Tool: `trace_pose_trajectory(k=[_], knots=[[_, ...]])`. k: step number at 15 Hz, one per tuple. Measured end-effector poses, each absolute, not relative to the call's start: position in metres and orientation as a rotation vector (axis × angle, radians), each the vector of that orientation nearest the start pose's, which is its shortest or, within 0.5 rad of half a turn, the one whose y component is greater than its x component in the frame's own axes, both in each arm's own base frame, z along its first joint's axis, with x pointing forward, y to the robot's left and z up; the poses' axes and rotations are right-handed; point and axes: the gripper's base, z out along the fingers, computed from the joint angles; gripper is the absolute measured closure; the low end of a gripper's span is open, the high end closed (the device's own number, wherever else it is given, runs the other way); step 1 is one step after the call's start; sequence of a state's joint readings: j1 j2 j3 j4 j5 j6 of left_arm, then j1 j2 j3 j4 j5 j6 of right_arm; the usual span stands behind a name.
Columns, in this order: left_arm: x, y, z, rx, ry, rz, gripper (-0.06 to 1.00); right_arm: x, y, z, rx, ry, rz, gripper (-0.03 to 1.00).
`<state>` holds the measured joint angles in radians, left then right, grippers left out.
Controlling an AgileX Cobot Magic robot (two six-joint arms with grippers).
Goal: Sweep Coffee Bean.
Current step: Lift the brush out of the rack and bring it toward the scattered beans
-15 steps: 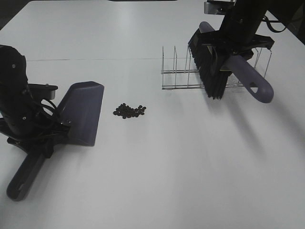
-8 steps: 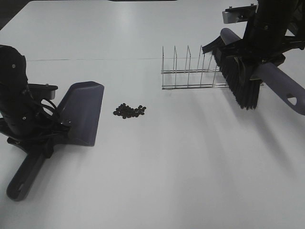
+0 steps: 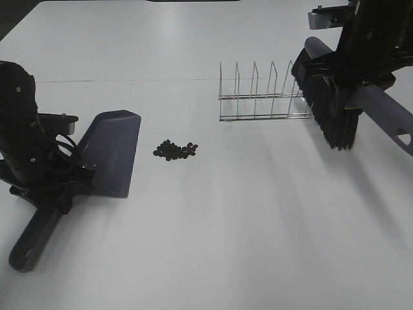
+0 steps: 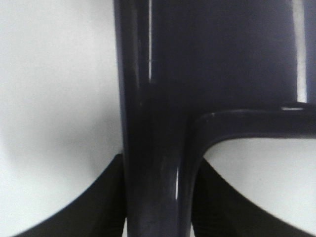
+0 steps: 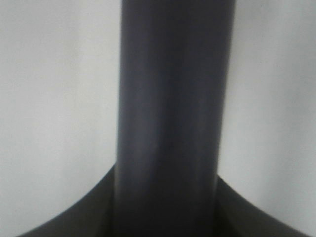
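Note:
The coffee bean pile point(image 3: 175, 150) lies as a small dark cluster on the white table. Just left of it the purple dustpan point(image 3: 113, 150) rests flat, its mouth toward the beans. My left gripper point(image 3: 57, 188) is shut on the dustpan's handle point(image 4: 153, 148), which fills the left wrist view between dark fingers point(image 4: 96, 207). At the upper right, my right gripper point(image 3: 353, 79) is shut on the handle point(image 5: 168, 98) of the brush point(image 3: 332, 110). The brush hangs above the table with its black bristles pointing down, far right of the beans.
A wire rack point(image 3: 258, 98) with upright dividers stands on the table point(image 3: 226, 245) between the beans and the brush, close to the bristles. The dustpan's handle end point(image 3: 26, 253) reaches toward the front-left edge.
The right arm has carried the brush rightward, from over the wire rack to its right end. The left arm, the dustpan and the beans have stayed put.

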<state>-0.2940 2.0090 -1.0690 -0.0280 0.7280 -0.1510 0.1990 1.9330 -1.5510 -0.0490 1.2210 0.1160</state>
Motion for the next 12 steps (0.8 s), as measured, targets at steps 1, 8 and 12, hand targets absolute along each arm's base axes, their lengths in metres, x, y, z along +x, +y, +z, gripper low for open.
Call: trace_pose_trajectory(k=[1,8,12], knots=[[0.320,-0.099,0.097,0.192,3.150,-0.025,0.61,0.379,0.072,0.236,-0.150,3.062,-0.054,0.68],[0.320,-0.099,0.097,0.193,3.151,-0.024,0.61,0.373,0.077,0.251,-0.151,3.024,-0.054,0.68],[0.320,-0.100,0.097,0.174,3.156,-0.040,0.61,0.356,0.147,0.238,-0.418,3.004,-0.155,0.68]])
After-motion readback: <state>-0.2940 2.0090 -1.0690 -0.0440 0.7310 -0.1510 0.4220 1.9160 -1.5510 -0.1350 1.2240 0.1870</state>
